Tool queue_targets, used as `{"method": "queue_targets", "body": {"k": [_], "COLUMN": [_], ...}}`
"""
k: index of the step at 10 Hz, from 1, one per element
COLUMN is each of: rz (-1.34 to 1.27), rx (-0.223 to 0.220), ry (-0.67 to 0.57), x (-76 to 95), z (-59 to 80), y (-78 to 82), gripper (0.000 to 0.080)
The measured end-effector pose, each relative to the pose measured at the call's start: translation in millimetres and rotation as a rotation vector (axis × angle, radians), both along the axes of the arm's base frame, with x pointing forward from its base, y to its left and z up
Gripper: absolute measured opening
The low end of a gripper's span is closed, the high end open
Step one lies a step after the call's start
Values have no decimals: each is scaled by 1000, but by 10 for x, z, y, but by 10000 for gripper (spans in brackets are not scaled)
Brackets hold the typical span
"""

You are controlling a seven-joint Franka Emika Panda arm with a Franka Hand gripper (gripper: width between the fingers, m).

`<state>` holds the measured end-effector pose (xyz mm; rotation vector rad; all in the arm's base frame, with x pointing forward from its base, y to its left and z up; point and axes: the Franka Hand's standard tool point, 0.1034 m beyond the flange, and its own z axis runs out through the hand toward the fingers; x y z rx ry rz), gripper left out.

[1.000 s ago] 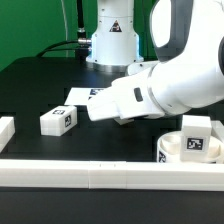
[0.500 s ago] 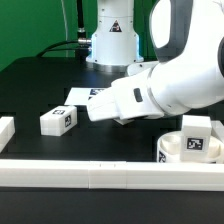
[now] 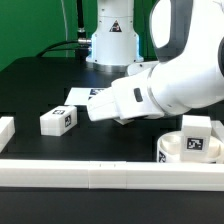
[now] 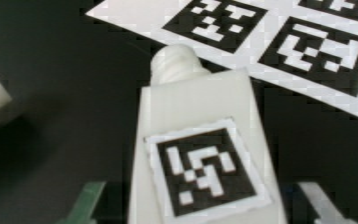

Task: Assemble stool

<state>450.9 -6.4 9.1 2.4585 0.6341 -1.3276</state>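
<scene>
A white stool leg (image 4: pixel 194 130) with a black-and-white tag lies lengthwise between my gripper's (image 4: pixel 202 208) two fingers, one finger (image 4: pixel 92 198) on either side of it; its narrow end points at the marker board (image 4: pixel 282 40). In the exterior view the arm's white hand (image 3: pixel 115 103) hides both the fingers and this leg. A second leg (image 3: pixel 58 120) lies on the black table toward the exterior view's left. The round seat (image 3: pixel 178 148) sits at the exterior view's right, with another leg (image 3: pixel 196 126) upright on or just behind it.
A long low white rail (image 3: pixel 100 172) runs along the table's near edge, and a short rail piece (image 3: pixel 5 130) stands at the exterior view's left. The marker board (image 3: pixel 80 96) lies behind the hand, partly hidden by it. The robot's base (image 3: pixel 110 40) stands at the back.
</scene>
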Motion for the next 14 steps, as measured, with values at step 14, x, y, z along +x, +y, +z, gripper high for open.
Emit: {"method": "queue_targets", "body": {"k": [14], "rz": [-208], "rx": [193], "ry": [-423], "x": [611], "z": [750], "y": [395], "gripper": [327]}}
